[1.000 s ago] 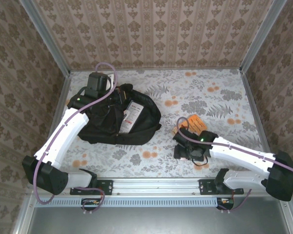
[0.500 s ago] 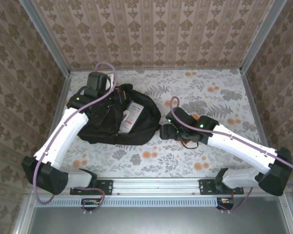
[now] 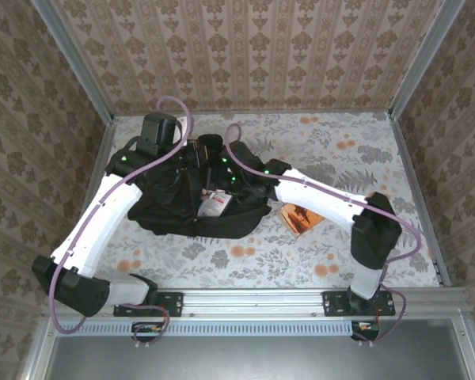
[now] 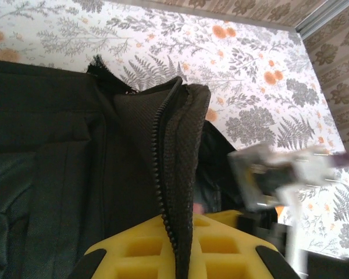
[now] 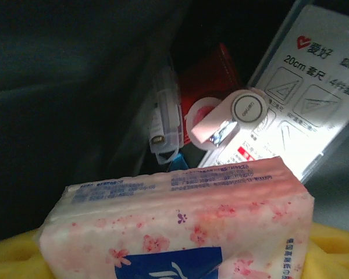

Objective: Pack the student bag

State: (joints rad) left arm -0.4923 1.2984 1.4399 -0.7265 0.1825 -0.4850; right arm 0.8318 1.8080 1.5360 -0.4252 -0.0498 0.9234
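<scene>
Student bag point(image 3: 162, 210) surrounds the right hand point(image 5: 174, 253) gripping a tissue pack point(image 5: 180, 203).

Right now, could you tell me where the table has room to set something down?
The table is bare at its far right, past the booklet, and along the strip between bag and rail. The bag's mouth is crowded.

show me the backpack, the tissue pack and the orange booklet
backpack point(image 3: 170, 212): top view, near-side fabric
tissue pack point(image 5: 180, 226): right wrist view, wrapper middle
orange booklet point(image 3: 301, 219): top view, cover middle
</scene>
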